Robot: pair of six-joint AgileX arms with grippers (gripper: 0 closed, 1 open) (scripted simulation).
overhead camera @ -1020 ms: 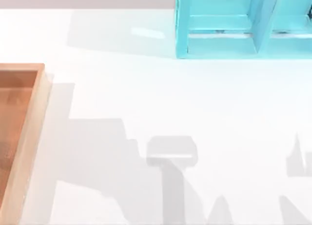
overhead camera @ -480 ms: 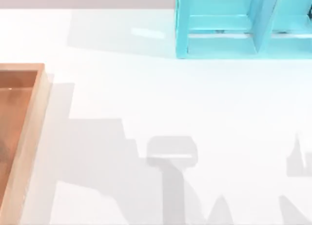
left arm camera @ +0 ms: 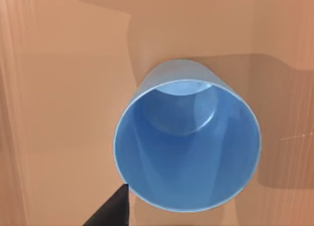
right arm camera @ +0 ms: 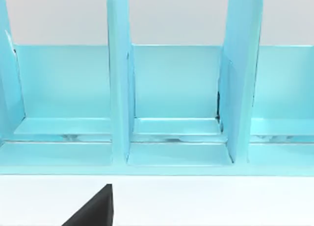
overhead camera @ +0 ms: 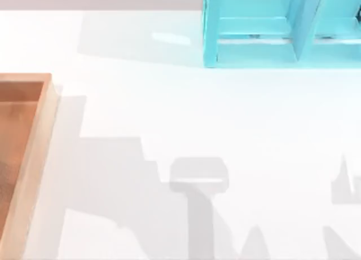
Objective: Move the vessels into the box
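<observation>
One white table (overhead camera: 169, 113) spreads wide, the orange-brown box (overhead camera: 34, 158) at its left edge and a cyan frame (overhead camera: 254, 45) at the far side toward the right. Left wrist view: a blue cup (left arm camera: 186, 147) stands upright on the box floor (left arm camera: 64, 88). Whether either gripper is spread or pressed together, I cannot tell.

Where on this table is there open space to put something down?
The white table lies bare between the box at its left edge and the cyan shelf frame at the back. Inside the box, a blue cup stands on the wooden floor, bare wood around it.
</observation>
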